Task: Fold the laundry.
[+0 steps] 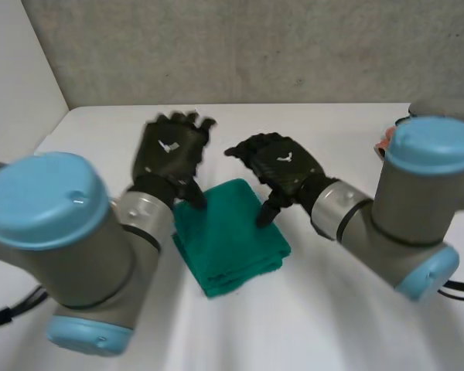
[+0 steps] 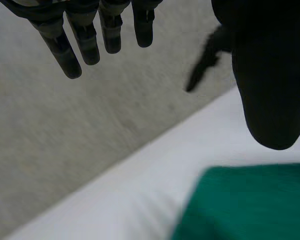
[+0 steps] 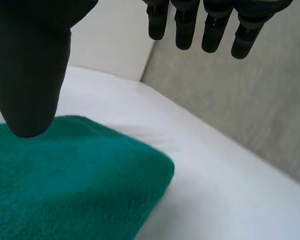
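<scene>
A green cloth (image 1: 228, 236) lies folded into a small thick square on the white table (image 1: 340, 147). My left hand (image 1: 170, 151) hovers above its far left corner, fingers straight and spread, thumb pointing down toward the cloth. My right hand (image 1: 282, 166) hovers above its far right corner, also open, thumb pointing down near the cloth's edge. In the left wrist view the fingers (image 2: 85, 37) are straight above the table and the green cloth (image 2: 250, 205) lies below the thumb (image 2: 272, 85). In the right wrist view the thumb (image 3: 30, 75) hangs just over the cloth (image 3: 70, 185), holding nothing.
A grey wall (image 1: 255, 46) rises behind the table's far edge. A pinkish object (image 1: 387, 143) sits at the table's right side, partly behind my right arm. Bare table lies around the cloth.
</scene>
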Available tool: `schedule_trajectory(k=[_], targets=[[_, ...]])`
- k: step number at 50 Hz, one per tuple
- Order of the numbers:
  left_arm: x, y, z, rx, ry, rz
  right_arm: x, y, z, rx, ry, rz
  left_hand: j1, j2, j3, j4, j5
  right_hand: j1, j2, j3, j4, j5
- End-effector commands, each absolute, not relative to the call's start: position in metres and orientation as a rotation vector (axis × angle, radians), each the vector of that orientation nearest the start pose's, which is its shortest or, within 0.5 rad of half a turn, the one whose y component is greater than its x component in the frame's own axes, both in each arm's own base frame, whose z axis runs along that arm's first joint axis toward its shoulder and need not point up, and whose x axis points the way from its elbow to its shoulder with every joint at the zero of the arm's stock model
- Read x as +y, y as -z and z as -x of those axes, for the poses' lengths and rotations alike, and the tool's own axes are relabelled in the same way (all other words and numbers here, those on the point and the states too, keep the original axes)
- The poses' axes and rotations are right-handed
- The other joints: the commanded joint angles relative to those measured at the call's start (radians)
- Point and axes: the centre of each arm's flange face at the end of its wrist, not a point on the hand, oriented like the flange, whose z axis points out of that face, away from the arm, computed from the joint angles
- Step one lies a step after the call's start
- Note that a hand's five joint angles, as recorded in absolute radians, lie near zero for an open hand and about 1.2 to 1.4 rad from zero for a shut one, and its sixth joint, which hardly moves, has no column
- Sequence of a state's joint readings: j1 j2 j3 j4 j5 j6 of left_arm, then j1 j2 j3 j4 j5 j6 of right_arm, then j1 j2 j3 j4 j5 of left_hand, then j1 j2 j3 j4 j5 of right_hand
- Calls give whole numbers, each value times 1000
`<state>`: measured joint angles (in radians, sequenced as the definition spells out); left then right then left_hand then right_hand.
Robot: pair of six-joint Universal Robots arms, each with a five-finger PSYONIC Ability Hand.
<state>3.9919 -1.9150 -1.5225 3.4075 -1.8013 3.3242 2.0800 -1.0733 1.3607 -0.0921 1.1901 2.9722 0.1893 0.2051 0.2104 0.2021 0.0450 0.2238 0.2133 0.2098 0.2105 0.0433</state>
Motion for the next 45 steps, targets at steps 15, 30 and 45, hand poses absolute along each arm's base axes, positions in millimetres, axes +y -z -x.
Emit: schedule_trajectory(k=[15, 30, 45], targets=[[-214, -135, 335, 2633, 1729, -767, -304, -137, -344, 2160, 1202, 1146, -11, -27, -32, -24, -41, -49, -39, -35, -36, -43], [-224, -197, 318, 2550, 1900, -696, -313, -182, -338, 2114, 1537, 1301, -15, -31, -36, -28, -45, -49, -39, -35, -36, -43], [-233, -276, 325, 2463, 2322, -1213, -221, -151, -321, 1846, 1636, 1492, -8, -24, -29, -21, -38, -49, -39, -35, -36, -43]])
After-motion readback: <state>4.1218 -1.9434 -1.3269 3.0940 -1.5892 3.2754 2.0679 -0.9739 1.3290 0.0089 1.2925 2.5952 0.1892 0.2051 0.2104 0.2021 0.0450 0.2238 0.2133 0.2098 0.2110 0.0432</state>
